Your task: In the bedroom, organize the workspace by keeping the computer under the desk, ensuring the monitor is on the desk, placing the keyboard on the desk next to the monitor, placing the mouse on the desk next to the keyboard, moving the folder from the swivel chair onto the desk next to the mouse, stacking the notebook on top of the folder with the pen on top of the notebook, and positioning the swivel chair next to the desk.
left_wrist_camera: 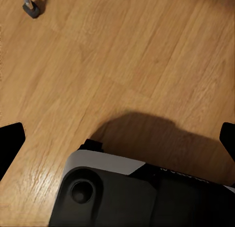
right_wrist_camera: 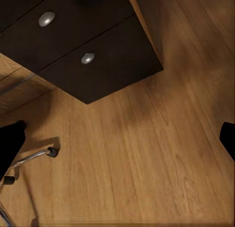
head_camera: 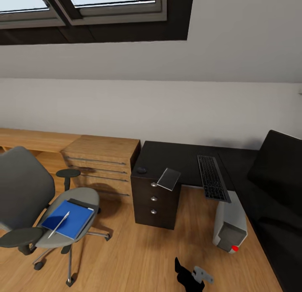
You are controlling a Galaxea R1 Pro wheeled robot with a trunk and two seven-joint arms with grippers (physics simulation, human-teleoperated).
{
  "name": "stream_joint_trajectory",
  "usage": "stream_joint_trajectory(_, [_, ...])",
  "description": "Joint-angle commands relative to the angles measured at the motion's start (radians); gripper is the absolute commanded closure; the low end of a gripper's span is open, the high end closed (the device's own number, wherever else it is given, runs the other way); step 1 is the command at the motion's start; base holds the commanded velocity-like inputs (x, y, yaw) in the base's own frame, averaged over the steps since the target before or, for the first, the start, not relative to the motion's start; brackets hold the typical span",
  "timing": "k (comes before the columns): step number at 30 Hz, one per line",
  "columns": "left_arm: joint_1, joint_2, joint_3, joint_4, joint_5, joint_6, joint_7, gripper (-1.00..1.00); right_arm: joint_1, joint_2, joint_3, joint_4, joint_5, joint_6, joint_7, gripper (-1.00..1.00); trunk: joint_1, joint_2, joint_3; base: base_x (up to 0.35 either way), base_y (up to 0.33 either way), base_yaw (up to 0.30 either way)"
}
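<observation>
1. Currently the folder lies on the swivel chair seat, ahead on the robot's left, so the left arm is judged nearer.
2. Its long axis runs toward the desk corner; the pen rests on top.
3. Both claws hang over bare floor; their fingertips sit at opposite picture edges, jaws wide, holding nothing.

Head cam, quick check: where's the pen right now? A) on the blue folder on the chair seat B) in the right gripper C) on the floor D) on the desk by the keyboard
A: the pen lies across the blue folder, which rests on the seat of the swivel chair.
</observation>
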Motion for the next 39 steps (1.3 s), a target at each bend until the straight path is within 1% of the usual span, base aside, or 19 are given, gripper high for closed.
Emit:
stream_joint_trajectory(1, [0.000, -0.001, -0.004, 0.009, 0.005, 0.004, 0.007, -1.00, -0.001, 0.001, 0.004, 0.007, -0.010, -0.006, 0.008, -1.00, -0.004, 0.006, 0.002, 0.000, 0.000, 0.000])
stream_joint_trajectory(9, [-0.001, -0.023, -0.004, 0.036, 0.003, 0.004, 0.004, -1.00, -0.001, 0.003, 0.007, 0.016, 0.010, -0.014, 0.008, -1.00, -0.034, 0.062, 0.027, 0.000, 0.000, -0.028])
stream_joint_trajectory(13, [-0.001, -0.029, -0.003, 0.050, 0.003, 0.004, 0.003, -1.00, -0.001, 0.003, 0.007, 0.017, 0.034, -0.015, 0.008, -1.00, -0.050, 0.090, 0.040, 0.000, 0.000, -0.183])
stream_joint_trajectory(14, [-0.001, -0.030, -0.003, 0.055, 0.002, 0.004, 0.003, -1.00, -0.001, 0.003, 0.008, 0.018, 0.045, -0.015, 0.008, -1.00, -0.054, 0.097, 0.043, 0.000, 0.000, -0.183])
stream_joint_trajectory(17, [-0.002, -0.031, -0.003, 0.059, 0.002, 0.005, 0.003, -1.00, -0.001, 0.003, 0.008, 0.018, 0.048, -0.016, 0.007, -1.00, -0.065, 0.118, 0.052, 0.000, 0.000, -0.134])
stream_joint_trajectory(19, [-0.002, -0.036, -0.004, 0.066, 0.002, 0.005, 0.003, -1.00, -0.001, 0.003, 0.008, 0.019, 0.049, -0.016, 0.007, -1.00, -0.073, 0.132, 0.059, 0.000, 0.000, -0.066])
stream_joint_trajectory(20, [-0.003, -0.045, -0.004, 0.080, 0.002, 0.006, 0.003, -1.00, -0.001, 0.002, 0.009, 0.019, 0.051, -0.016, 0.007, -1.00, -0.077, 0.139, 0.062, 0.000, 0.000, -0.137])
stream_joint_trajectory(22, [-0.006, -0.048, -0.004, 0.091, 0.002, 0.007, 0.003, -1.00, -0.001, 0.003, 0.009, 0.019, 0.052, -0.016, 0.007, -1.00, -0.084, 0.153, 0.068, 0.000, 0.000, -0.166])
stream_joint_trajectory(23, [-0.028, -0.052, -0.003, 0.125, 0.003, 0.006, 0.003, -1.00, -0.001, 0.003, 0.010, 0.019, 0.061, -0.016, 0.007, -1.00, -0.088, 0.160, 0.071, 0.000, 0.000, -0.234])
stream_joint_trajectory(27, [-0.052, -0.053, -0.003, 0.170, 0.004, 0.005, 0.002, -1.00, -0.001, 0.004, 0.010, 0.019, 0.079, -0.016, 0.007, -1.00, -0.103, 0.188, 0.084, 0.000, 0.000, -0.246])
stream_joint_trajectory(28, [-0.069, -0.054, -0.003, 0.201, 0.005, 0.004, 0.002, -1.00, -0.001, 0.004, 0.010, 0.019, 0.090, -0.016, 0.007, -1.00, -0.107, 0.195, 0.087, 0.000, 0.000, -0.256])
stream_joint_trajectory(30, [-0.087, -0.056, -0.003, 0.233, 0.005, 0.004, 0.002, -1.00, -0.001, 0.004, 0.010, 0.019, 0.100, -0.016, 0.007, -1.00, -0.115, 0.209, 0.093, 0.000, 0.000, -0.257])
stream_joint_trajectory(31, [-0.114, -0.063, -0.003, 0.279, 0.005, 0.004, 0.002, -1.00, -0.001, 0.004, 0.009, 0.019, 0.114, -0.016, 0.007, -1.00, -0.119, 0.216, 0.096, 0.000, 0.000, -0.163])
stream_joint_trajectory(34, [-0.136, -0.070, -0.003, 0.322, 0.004, 0.004, 0.002, -1.00, -0.001, 0.004, 0.011, 0.019, 0.126, -0.016, 0.006, -1.00, -0.130, 0.237, 0.105, 0.000, 0.000, -0.100])
stream_joint_trajectory(39, [-0.149, -0.071, -0.002, 0.348, 0.002, -0.002, 0.002, -1.00, -0.001, 0.005, 0.012, 0.018, 0.137, -0.015, 0.006, -1.00, -0.149, 0.272, 0.121, 0.000, 0.000, -0.028])
